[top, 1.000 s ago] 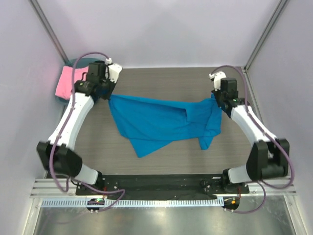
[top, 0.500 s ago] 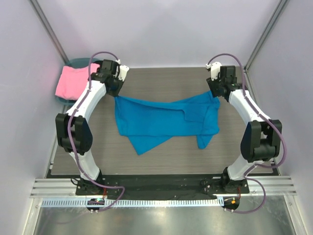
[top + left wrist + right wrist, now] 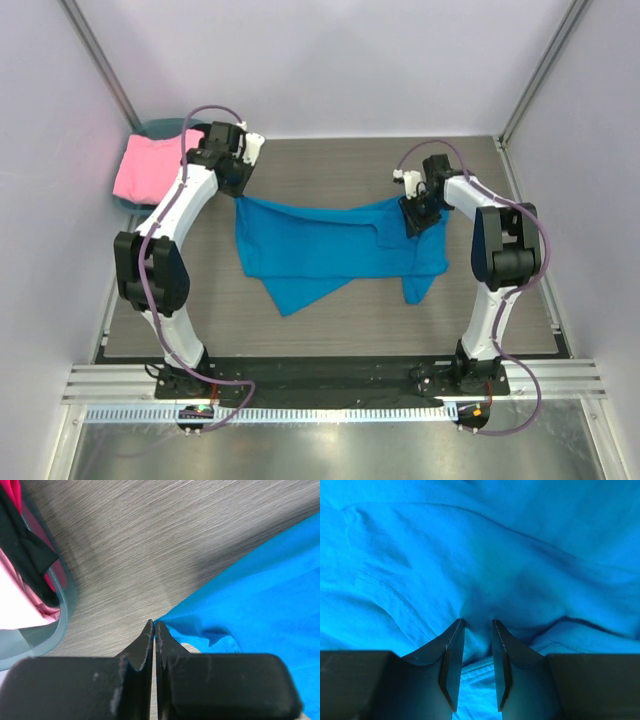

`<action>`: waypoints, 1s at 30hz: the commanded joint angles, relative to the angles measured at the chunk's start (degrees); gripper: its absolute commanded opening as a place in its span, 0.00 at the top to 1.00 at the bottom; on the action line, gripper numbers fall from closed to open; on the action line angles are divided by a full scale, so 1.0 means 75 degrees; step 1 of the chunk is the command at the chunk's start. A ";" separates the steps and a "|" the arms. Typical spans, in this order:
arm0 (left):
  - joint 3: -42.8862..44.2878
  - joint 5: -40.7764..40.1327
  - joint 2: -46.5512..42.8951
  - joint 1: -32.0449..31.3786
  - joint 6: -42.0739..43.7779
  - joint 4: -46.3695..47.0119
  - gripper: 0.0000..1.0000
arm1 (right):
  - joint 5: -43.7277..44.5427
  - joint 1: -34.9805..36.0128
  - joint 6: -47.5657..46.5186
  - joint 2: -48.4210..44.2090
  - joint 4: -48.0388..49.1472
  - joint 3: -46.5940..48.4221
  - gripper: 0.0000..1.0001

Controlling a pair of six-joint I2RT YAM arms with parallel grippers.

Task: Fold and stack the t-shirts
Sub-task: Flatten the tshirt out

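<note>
A blue t-shirt [image 3: 320, 250] lies partly spread and rumpled on the wooden table [image 3: 330, 165]. My left gripper [image 3: 237, 190] is shut on its far left corner; in the left wrist view the jaws [image 3: 154, 625] meet on the tip of the blue cloth [image 3: 260, 595]. My right gripper [image 3: 413, 215] is down on the shirt's right part, near its far edge. In the right wrist view its jaws [image 3: 478, 625] stand narrowly apart with a bunched fold of the blue cloth [image 3: 470, 540] beneath them, not yet pinched.
A pink t-shirt [image 3: 140, 165] lies in a teal basket [image 3: 160, 127] at the far left corner, close to my left gripper; its rim [image 3: 62, 610] shows in the left wrist view. Walls enclose the table on three sides.
My right gripper has moved inward and toward the near side, from the shirt's far right corner onto the cloth. The left gripper has shifted slightly inward and down and stayed shut on its corner.
</note>
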 commanded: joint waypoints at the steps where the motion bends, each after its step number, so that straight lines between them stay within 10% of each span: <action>1: 0.0109 -0.0033 -0.0125 -0.0031 -0.0056 0.0216 1.00 | -0.0165 -0.0018 -0.0047 -0.0037 -0.0482 0.0614 0.66; 19: 0.0273 -0.0490 0.0145 0.0004 -0.0009 0.0404 1.00 | 0.1499 -0.2326 -0.2051 -0.2379 -0.1679 -0.1214 0.69; 30: 0.0180 -0.0513 0.0122 0.0004 -0.0068 0.0392 1.00 | 0.0630 -0.0734 -0.1934 -0.3153 -0.1540 -0.0989 0.56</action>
